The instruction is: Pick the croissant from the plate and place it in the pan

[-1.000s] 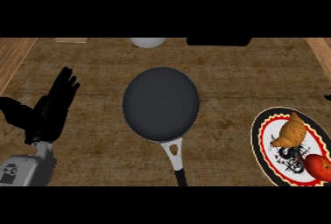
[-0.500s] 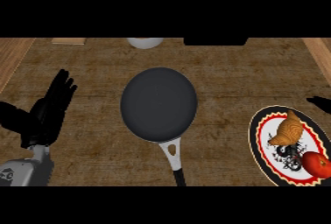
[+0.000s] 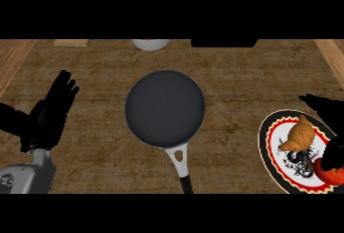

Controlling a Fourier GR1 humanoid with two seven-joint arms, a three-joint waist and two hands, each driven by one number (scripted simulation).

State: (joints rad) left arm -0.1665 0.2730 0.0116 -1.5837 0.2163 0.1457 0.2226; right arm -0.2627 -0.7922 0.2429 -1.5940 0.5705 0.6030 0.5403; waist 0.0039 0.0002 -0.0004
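A golden croissant (image 3: 300, 135) lies on a round plate (image 3: 266, 142) with a red and black pattern, at the right edge of the counter. A dark frying pan (image 3: 164, 109) sits in the middle with nothing in it, its handle (image 3: 182, 169) pointing toward me. My right hand (image 3: 324, 105) enters from the right edge, just beyond the plate's far rim. Its fingers are straight and point left, and they hold nothing. More of the hand shows dark beside the croissant's right side. My left hand (image 3: 47, 113) rests open at the left, fingers up.
A red tomato-like thing (image 3: 331, 175) lies on the plate's near side, close to the croissant. At the counter's far edge stand a white bowl (image 3: 150, 44), a dark object (image 3: 224, 43) and a small wooden block (image 3: 70, 43). Wooden strips border both sides.
My right hand has come further in from the right edge and now reaches over the plate's far rim. The left hand, pan and croissant have stayed where they were.
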